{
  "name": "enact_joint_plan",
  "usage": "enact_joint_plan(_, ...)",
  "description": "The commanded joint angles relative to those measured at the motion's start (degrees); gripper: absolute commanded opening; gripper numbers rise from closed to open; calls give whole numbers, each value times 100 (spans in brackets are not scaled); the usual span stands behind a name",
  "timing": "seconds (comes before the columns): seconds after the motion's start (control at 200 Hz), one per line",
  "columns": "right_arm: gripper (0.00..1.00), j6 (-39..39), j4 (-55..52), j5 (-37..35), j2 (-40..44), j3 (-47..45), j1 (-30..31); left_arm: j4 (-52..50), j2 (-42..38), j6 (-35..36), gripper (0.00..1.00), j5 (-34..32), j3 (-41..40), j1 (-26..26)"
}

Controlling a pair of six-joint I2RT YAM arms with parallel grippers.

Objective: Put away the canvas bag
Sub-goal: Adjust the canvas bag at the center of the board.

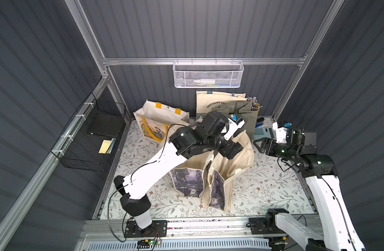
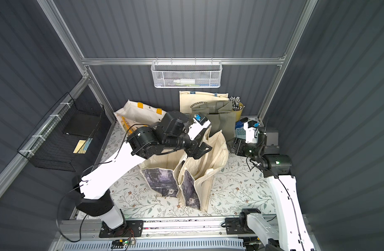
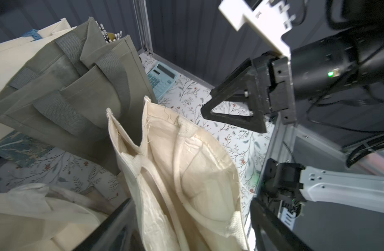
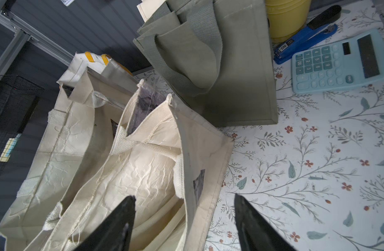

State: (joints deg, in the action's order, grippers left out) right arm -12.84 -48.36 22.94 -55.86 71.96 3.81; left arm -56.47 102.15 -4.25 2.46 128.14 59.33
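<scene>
- The left tool (image 3: 192,201) is seen with its fingers spread wide. The upper rim of the cream canvas bag with a dark painted print (image 3: 186,163) stands between them, and nothing is pinched.
- The right tool (image 4: 183,196) is likewise held spread, with one side wall of the canvas bag rising between its fingers; contact cannot be told.
- In a top view the canvas bag (image 1: 225,173) is shown upright on the floral-patterned table (image 1: 273,191), under the left tool and just beside the right tool.
- Whether the cream cloth is one folded-in bag or two pressed together cannot be told for sure.
- An olive-green woven bag with grey webbing handles (image 4: 230,76) is seen standing ahead of the right tool, just beyond the canvas bag.
- A light blue calculator (image 4: 338,63) and a blue stapler (image 4: 306,41) are seen lying ahead of the right tool, on the side away from the canvas bag.
</scene>
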Motion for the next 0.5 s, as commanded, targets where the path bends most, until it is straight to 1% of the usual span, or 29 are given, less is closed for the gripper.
enact_joint_plan(0.0, 69, -52, -5, 56, 77, -293, 89, -1171, 360, 359, 84, -847, 674, 157)
enact_joint_plan(0.115, 68, -122, 133, 140, 134, -490, 120, -1506, 542, 285, 84, -1232, 825, 169)
enact_joint_plan(0.295, 64, -144, 274, 310, 211, -739, 133, -1789, 440, 189, 84, -1678, 548, 167)
enact_joint_plan(0.435, 60, -219, 490, 538, 207, -927, 167, -2201, 713, 144, 83, -1751, 792, 167)
enact_joint_plan(0.495, 59, -251, 580, 625, 222, -967, 189, -2298, 835, 129, 81, -1741, 875, 167)
